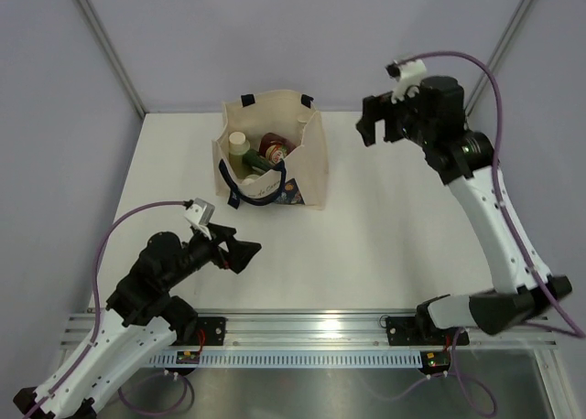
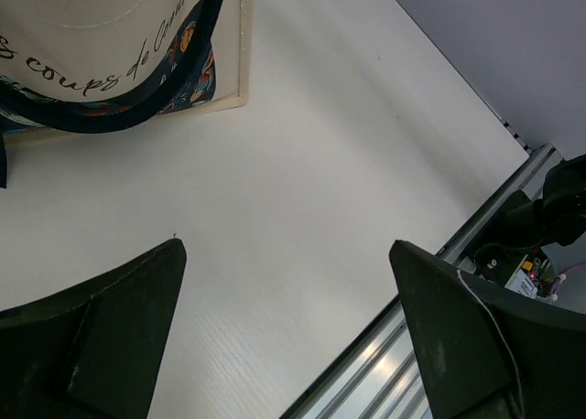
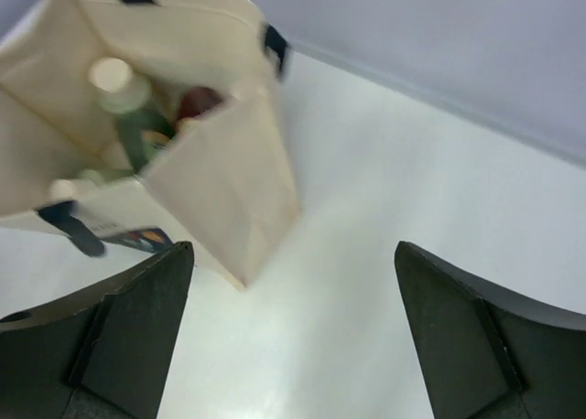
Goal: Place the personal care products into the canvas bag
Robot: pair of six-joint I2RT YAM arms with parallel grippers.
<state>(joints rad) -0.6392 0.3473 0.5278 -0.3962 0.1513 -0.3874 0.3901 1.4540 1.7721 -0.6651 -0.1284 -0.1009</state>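
The canvas bag [image 1: 311,163] stands upright and open at the back middle of the white table, its navy handle drooping over the printed front. Inside it I see a pale cylinder with a cream cap [image 1: 239,145], a red squeeze bottle [image 1: 273,147] and a dark green bottle [image 1: 256,162]. My right gripper [image 1: 375,131] hangs open and empty above the table, to the right of the bag. The right wrist view looks down into the bag [image 3: 229,172], with the cream cap [image 3: 113,75] and the red bottle [image 3: 197,103] showing. My left gripper [image 1: 245,252] is open and empty, in front of the bag [image 2: 110,44].
An aluminium rail [image 1: 311,327] with both arm bases runs along the near table edge. Grey walls with slanted frame posts [image 1: 110,53] close off the back and sides. The right arm's base [image 2: 540,218] shows in the left wrist view.
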